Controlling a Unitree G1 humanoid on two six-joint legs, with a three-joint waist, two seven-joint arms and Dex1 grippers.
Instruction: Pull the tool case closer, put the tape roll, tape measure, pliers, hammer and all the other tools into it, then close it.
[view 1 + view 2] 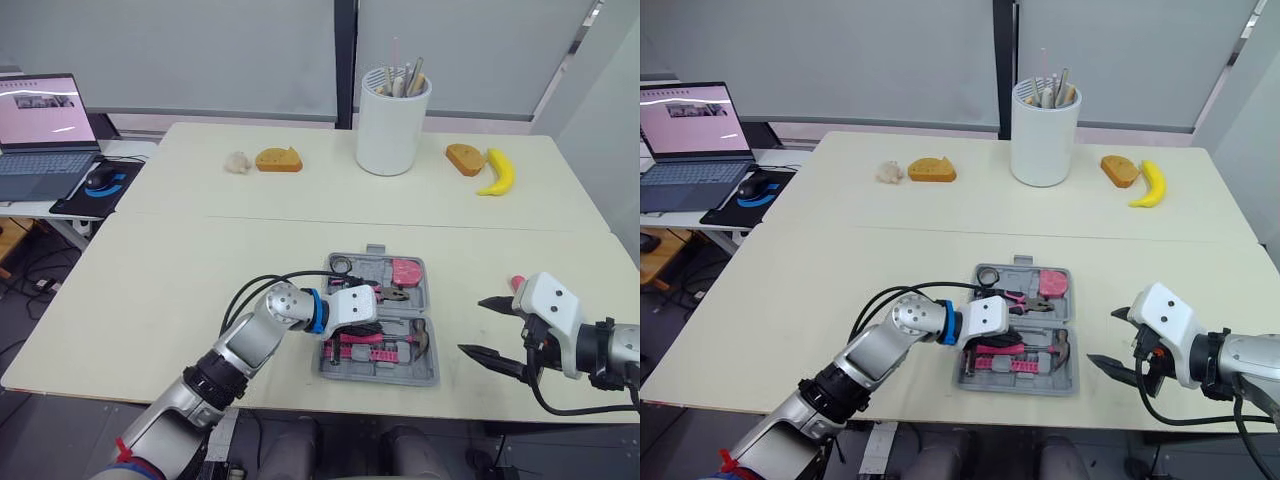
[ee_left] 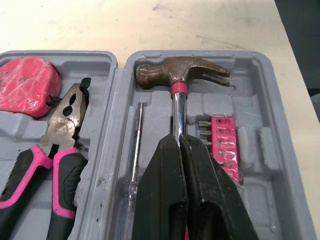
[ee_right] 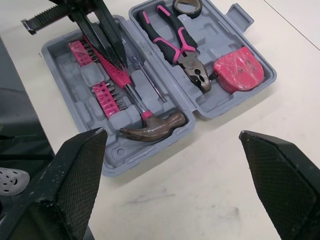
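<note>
The left end effector (image 2: 179, 141) reaches into the open grey plastic tool case (image 3: 222, 32), its two black fingers clenched together over the chrome shaft of the steel claw hammer with the pink grip (image 2: 182, 72). The hammer lies flat in the half of the case nearer the robot. Just beside the shaft on one side lies a thin metal screwdriver shaft (image 2: 137, 132), and on the other a pink holder of screwdriver bits (image 2: 222, 145). The farther half of the case holds the pink-and-black-handled pliers (image 2: 65, 115), the pink-red tape measure (image 2: 27, 92) next to their nose, and the black tape roll (image 3: 186, 6) in the corner by their handles. The case sits with its lid folded back flat on the cream surface (image 1: 180, 280), close to the front edge. The right end effector (image 1: 470, 325) hovers over the surface to the right of the case, apart from it, released, with its fingers spread wide and nothing between them. Toward the back of the surface stand a white cylindrical holder of utensils (image 1: 392, 125) and a yellow banana (image 1: 498, 172).
</note>
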